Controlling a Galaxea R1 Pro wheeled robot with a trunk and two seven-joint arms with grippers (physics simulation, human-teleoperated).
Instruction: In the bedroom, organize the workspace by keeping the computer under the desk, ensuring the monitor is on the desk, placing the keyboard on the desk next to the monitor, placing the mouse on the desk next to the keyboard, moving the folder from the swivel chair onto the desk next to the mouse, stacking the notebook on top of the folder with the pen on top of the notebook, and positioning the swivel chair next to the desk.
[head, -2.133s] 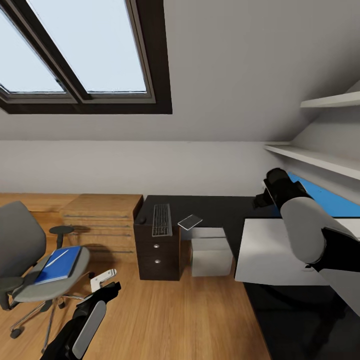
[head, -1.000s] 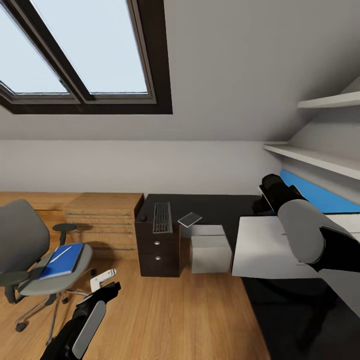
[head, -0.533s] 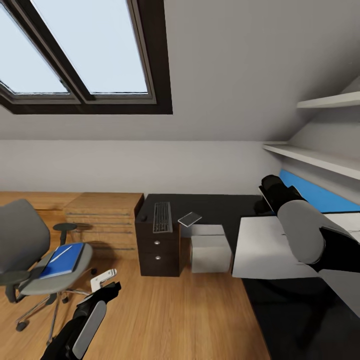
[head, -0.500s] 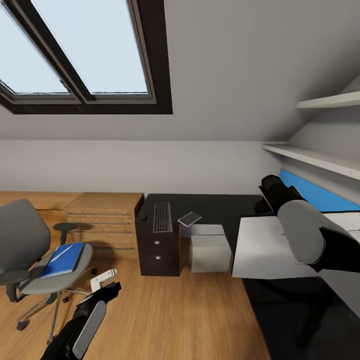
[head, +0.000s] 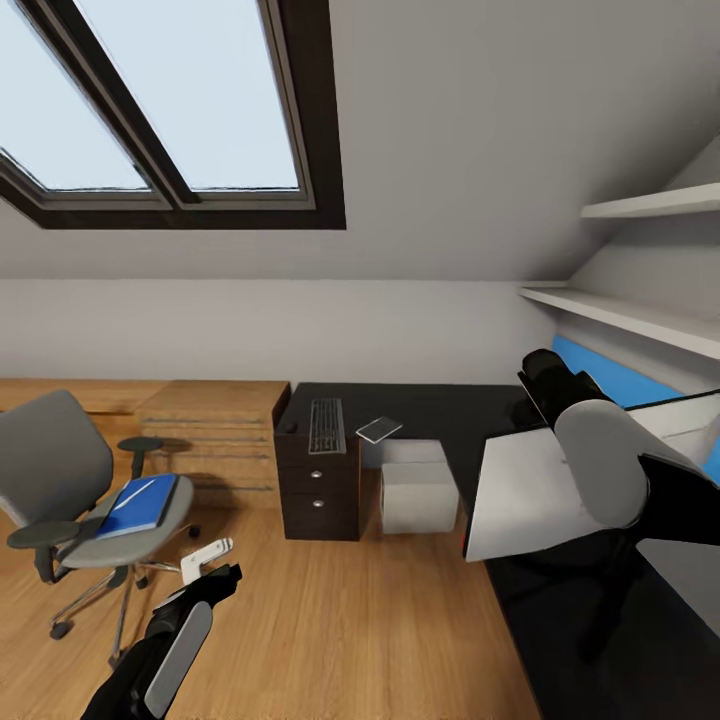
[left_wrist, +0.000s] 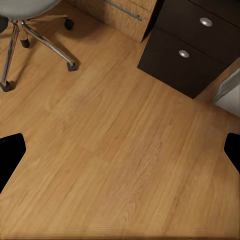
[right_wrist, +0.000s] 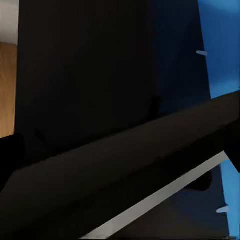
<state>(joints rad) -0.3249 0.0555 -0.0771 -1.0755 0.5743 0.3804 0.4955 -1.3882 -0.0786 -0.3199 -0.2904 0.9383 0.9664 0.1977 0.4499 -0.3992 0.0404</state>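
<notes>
My right gripper (head: 540, 385) wide open at the tilted monitor (head: 520, 490) right of the dark desk (head: 320, 470), left gripper (left_wrist: 120, 150) wide open over bare floor (left_wrist: 115, 165), blue folder (head: 140, 503) on the swivel chair (head: 70, 480) left of that desk.

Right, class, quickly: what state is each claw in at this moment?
Left claw: open, holding nothing, above the wooden floor.
Right claw: open, at the tilted monitor.

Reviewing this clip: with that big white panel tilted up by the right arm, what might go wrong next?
1. The tilted white panel, probably the monitor, hangs at the dark desk's edge and may slip or tip floorward.
2. It could swing into the keyboard or the small tablet-like slab.
3. The folder may slide off the swivel chair if bumped.
</notes>
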